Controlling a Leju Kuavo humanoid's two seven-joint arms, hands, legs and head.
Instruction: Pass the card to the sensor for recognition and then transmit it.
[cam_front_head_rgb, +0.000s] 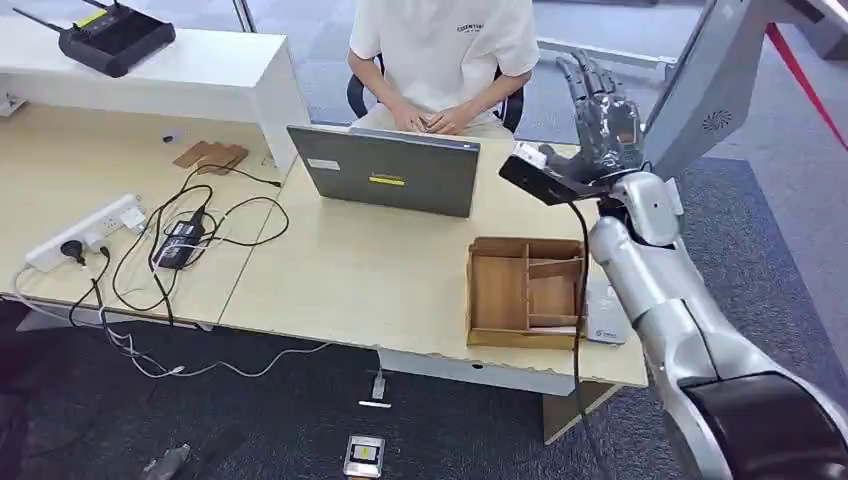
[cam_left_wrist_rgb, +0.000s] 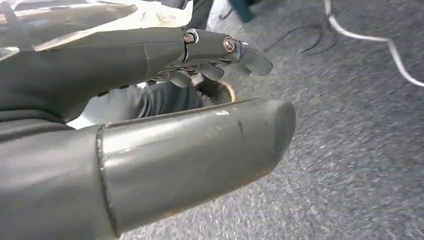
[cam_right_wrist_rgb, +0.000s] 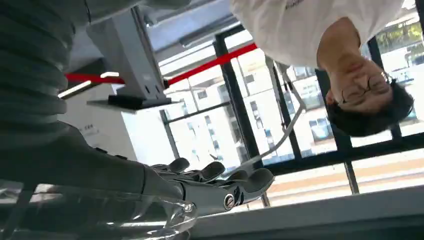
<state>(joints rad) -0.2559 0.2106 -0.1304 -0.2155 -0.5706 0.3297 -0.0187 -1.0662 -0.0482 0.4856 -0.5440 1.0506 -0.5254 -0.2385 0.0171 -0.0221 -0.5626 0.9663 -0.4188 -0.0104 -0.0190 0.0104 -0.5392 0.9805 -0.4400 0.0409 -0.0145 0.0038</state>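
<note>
— What's biggest on your screen?

— The pale wooden desk (cam_front_head_rgb: 380, 270) runs across my head view. A person (cam_front_head_rgb: 445, 40) in a white shirt sits behind it, both hands together at the far edge. My right arm (cam_front_head_rgb: 680, 320) rises from the lower right corner, over the desk's right end.

— And on the desk?

— A grey laptop (cam_front_head_rgb: 390, 170) stands with its lid's back towards me, in front of the person. Nearer me and to its right lies a wooden tray (cam_front_head_rgb: 497, 292) with compartments; I see nothing in them.

— The hands?

— My right hand (cam_front_head_rgb: 600, 115) is raised above the desk's far right corner, released, fingers straight up and apart, grasping nothing. Its wrist camera shows those fingers (cam_right_wrist_rgb: 210, 185) against windows. My left hand (cam_left_wrist_rgb: 100, 70) hangs over grey carpet (cam_left_wrist_rgb: 360, 150), fingers stretched out, thumb apart, nothing in it.

— The card?

— Just beside the tray's right wall, a flat pale slab (cam_front_head_rgb: 603, 318) lies on the desk, partly hidden by my right forearm. Whether it is the card or the sensor I cannot tell. A white power strip (cam_front_head_rgb: 85, 232) lies at the far left.
</note>
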